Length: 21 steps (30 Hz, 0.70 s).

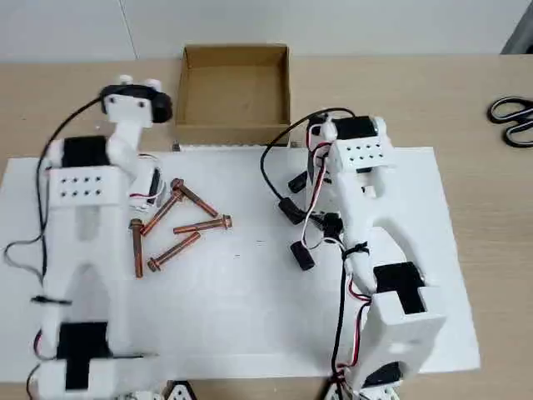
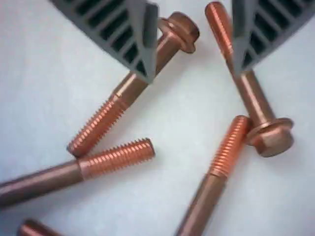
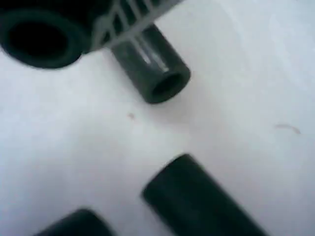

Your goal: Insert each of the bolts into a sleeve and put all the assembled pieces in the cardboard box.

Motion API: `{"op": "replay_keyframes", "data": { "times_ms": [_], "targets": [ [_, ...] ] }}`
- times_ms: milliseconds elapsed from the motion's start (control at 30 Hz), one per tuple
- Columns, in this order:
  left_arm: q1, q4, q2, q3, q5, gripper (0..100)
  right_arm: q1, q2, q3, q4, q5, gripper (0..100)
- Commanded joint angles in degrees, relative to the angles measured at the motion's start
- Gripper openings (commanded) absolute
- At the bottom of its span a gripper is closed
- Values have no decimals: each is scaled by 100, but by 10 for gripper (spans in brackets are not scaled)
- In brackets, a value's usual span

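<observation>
Left gripper [image 2: 193,71] low and nose-down, jaws wide apart — right arm [image 1: 360,208] forward, wrist steeply down

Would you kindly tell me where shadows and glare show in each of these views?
High view: the sheet is evenly lit, with no glare. Left wrist view: a bolt throws a soft shadow on the sheet, and a bolt head glints. Right wrist view: a bright streak of glare runs along one sleeve.
</observation>
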Motion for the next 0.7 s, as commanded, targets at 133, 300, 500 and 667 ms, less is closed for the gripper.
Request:
{"op": "replay_keyframes", "data": {
  "times_ms": [133,300,500,667],
  "targets": [
    [563,141,1204,-813,-1327,104,444,-66,-246,119,1073,2],
    [809,141,1811,-1429,-2189,105,514,-66,-246,119,1679,2],
    [1073,167,2224,-1631,-3112,105,505,-66,-246,119,1802,3],
    [1178,176,2277,-1622,-3578,105,505,-57,-246,127,2066,3]
  ]
}}
